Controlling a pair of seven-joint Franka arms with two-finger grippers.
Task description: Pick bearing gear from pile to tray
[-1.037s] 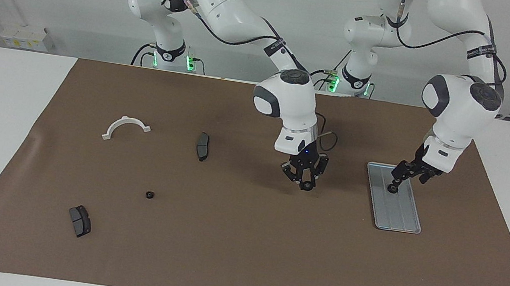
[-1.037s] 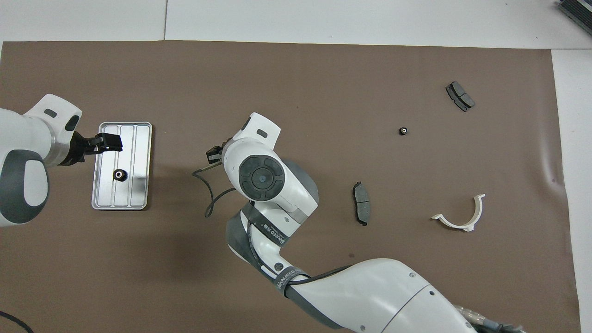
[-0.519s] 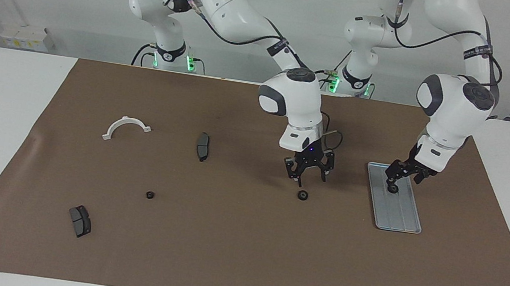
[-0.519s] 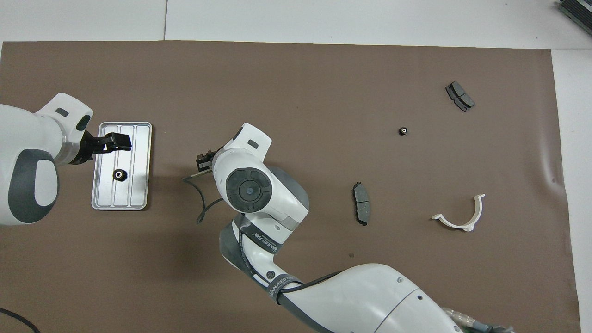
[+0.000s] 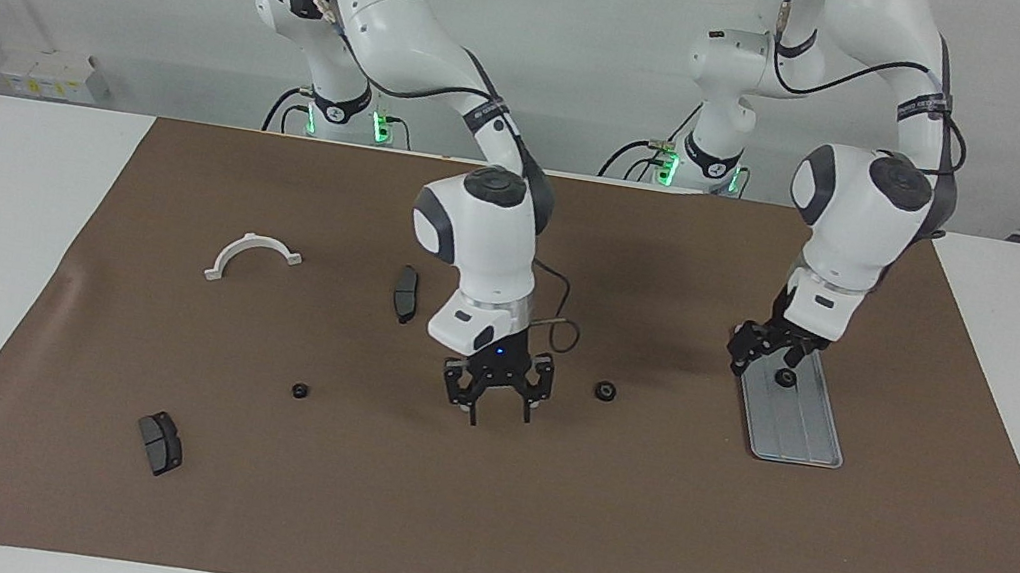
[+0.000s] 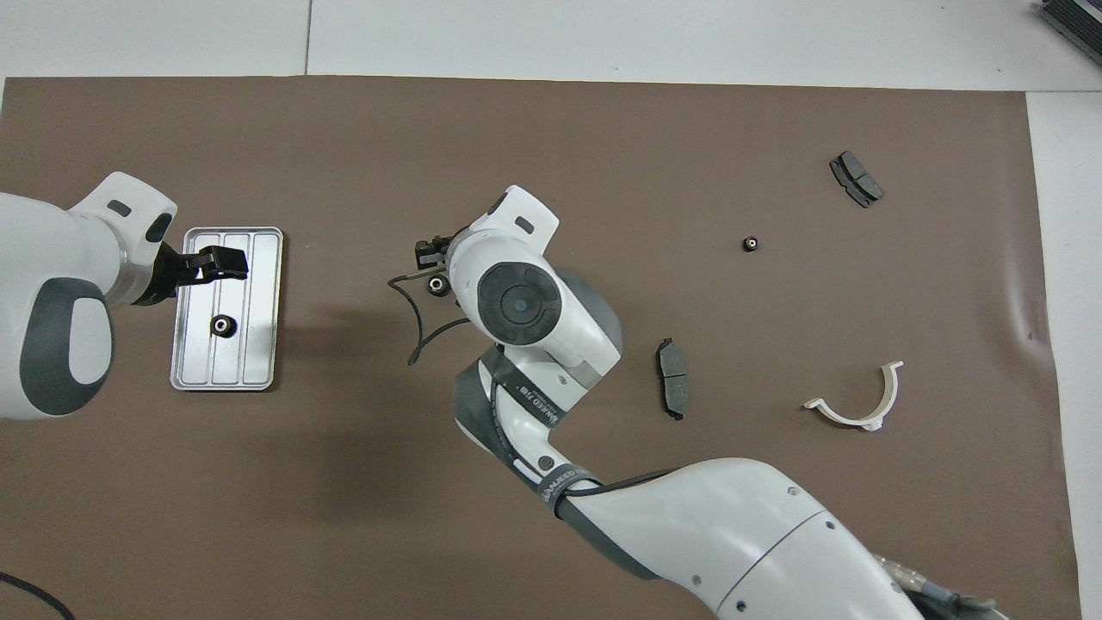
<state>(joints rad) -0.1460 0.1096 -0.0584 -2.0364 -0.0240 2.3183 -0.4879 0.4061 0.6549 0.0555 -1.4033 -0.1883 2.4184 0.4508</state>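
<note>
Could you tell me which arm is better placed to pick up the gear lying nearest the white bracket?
Right. The right gripper hangs open over the mat toward that gear; the left gripper is open over the tray, at the left arm's end.

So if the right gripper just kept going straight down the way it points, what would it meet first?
Probably only the bare brown mat. The right gripper points down with open jaws and nothing lies under it; the nearest black ring sits off to one side, toward the tray. Its height above the mat is unclear.
</note>
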